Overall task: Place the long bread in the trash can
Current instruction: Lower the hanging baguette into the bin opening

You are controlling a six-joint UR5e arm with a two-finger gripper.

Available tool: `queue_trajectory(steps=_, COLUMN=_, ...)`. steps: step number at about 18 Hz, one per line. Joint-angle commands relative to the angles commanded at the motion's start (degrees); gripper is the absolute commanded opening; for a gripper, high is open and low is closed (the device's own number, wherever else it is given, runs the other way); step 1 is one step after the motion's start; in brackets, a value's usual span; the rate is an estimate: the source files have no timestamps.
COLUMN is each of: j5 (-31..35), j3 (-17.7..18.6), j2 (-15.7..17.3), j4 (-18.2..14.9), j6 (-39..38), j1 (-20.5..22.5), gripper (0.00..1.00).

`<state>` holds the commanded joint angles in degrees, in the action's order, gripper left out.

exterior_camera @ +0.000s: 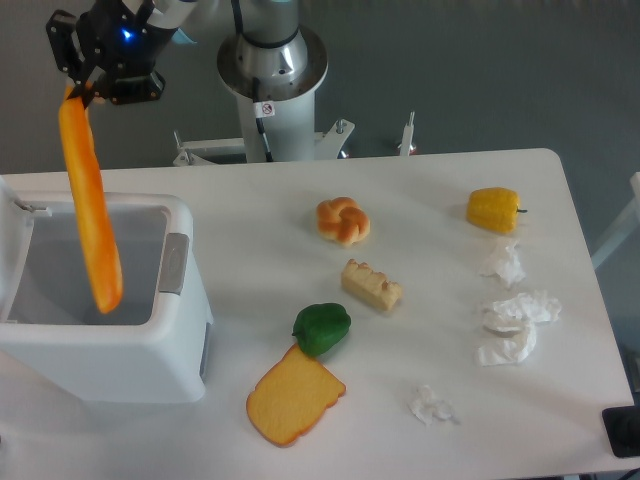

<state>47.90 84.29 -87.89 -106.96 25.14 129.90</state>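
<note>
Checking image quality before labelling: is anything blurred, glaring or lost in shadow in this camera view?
Fixed camera: even, soft light, faint shadows only; the long bread hanging from the gripper is sharp, without motion blur; the trash can is bright white but its edges stay readable; a small blue light glows on the gripper.

My black gripper, lit by a small blue light, carries glossy orange long bread over the white trash can with its grey latch tab. The toast slice looks yellow-orange, the pepper green, the tissues perhaps white.
</note>
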Motion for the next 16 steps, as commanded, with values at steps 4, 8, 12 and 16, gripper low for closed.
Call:
queue_trajectory(steps=4, j5=-1.05, j3=0.09, j2=-0.35, j4=-0.09, j6=-0.17, j1=0.09, gripper=0.00)
queue_trajectory(steps=8, j5=-2.11, j3=0.09, j2=-0.70, j4=-0.35, j6=-0.53, j1=0.18, gripper=0.00)
queue_trajectory(steps=12, j5=-2.29, j3=0.09, j2=-1.32, j4=-0.44, j6=-2.89, j1=0.09, gripper=0.00)
queue_trajectory(steps=16, j5=-2.99, j3=0.09, j2=-1.50, j4=-0.44, j6=-4.39, j1=0.09, gripper=0.00)
